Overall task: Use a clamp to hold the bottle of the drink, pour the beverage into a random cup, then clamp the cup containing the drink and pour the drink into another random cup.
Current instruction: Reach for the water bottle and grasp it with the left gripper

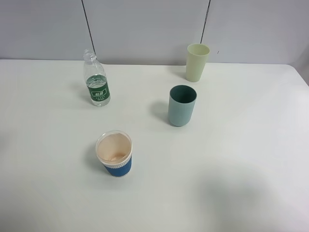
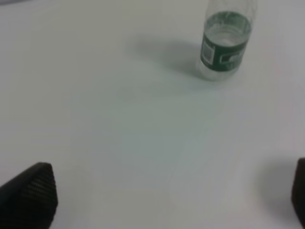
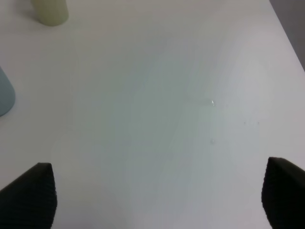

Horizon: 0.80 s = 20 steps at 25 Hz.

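The bottle stands uncapped at the table's back left, its green label facing front, with clear beverage inside. The teal cup stands right of centre, and the blue-sleeved paper cup stands at the front left. Neither arm shows in the exterior view. In the left wrist view my left gripper is open over bare table, well short of the bottle. My right gripper is open with nothing between its fingers; the teal cup's base shows at that frame's edge.
A taller pale yellow-green tumbler stands at the back, behind the teal cup, and also shows in the right wrist view. The white table's right edge lies near the right gripper. A grey panelled wall rises behind the table.
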Tool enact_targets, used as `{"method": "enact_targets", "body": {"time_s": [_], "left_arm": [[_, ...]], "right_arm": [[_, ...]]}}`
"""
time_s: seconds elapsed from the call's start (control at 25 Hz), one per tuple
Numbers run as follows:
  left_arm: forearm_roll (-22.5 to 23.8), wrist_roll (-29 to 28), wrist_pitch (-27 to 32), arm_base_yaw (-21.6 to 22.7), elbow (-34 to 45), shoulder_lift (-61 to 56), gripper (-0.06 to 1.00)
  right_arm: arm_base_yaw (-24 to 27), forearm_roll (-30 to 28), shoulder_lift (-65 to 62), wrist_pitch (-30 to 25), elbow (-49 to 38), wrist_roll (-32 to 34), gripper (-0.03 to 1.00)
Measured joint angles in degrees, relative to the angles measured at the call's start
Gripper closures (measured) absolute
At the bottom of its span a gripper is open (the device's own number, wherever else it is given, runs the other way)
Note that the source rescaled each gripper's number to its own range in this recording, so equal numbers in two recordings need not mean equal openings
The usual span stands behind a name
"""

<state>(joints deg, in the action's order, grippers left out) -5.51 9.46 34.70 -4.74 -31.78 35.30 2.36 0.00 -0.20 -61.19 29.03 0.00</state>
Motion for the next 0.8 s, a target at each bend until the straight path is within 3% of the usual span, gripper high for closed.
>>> {"method": "enact_targets", "body": {"time_s": [0.48,0.8], "left_arm": [[-2.4,3.2,-5.5,-0.1,0.0,19.0,-0.06],[-2.7,4.1,-10.5,-4.0,0.0,30.5,-0.06]], "right_arm": [[0.0,-0.3,0.0,0.0,0.0,0.0,0.39],[0.0,0.0,0.0,0.0,0.0,0.0,0.39]]}}
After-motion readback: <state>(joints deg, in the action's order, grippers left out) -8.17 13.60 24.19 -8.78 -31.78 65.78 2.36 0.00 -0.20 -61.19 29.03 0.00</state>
